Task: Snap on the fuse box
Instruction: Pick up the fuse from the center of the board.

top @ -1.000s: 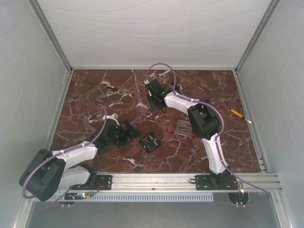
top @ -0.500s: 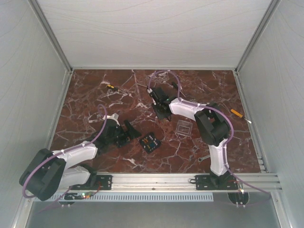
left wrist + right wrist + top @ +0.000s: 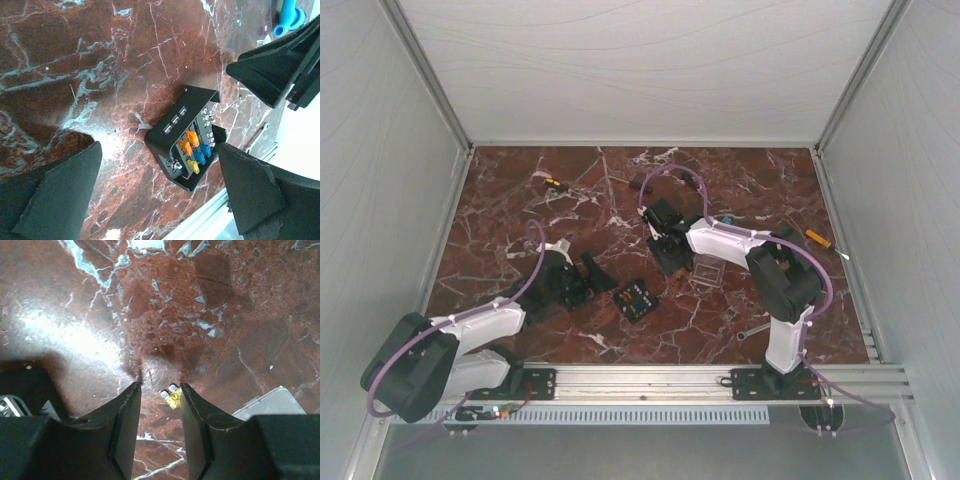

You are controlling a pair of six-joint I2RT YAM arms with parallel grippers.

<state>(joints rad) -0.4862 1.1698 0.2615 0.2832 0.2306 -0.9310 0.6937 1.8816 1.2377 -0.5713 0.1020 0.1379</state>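
The fuse box (image 3: 635, 300) sits uncovered on the marble, a black square tray with orange, blue and yellow fuses (image 3: 190, 137). Its clear lid (image 3: 708, 270) lies apart to the right, and one corner (image 3: 272, 402) shows in the right wrist view. My left gripper (image 3: 592, 278) is wide open just left of the box, with nothing between its fingers (image 3: 157, 192). My right gripper (image 3: 670, 257) hangs low between the box and the lid. Its jaws (image 3: 160, 395) stand a little apart, and a small yellow fuse (image 3: 173, 397) lies by the right fingertip, not pinched.
A blue plastic piece (image 3: 289, 15) lies behind the right arm. Screwdrivers rest at the far left (image 3: 552, 183), far middle (image 3: 638, 183) and right (image 3: 818, 239). A small metal tool (image 3: 752, 330) lies near the right base. White walls enclose the table.
My right arm has drawn back from the far middle toward the near right, ending beside the clear lid. The left arm and the fuse box have not moved.
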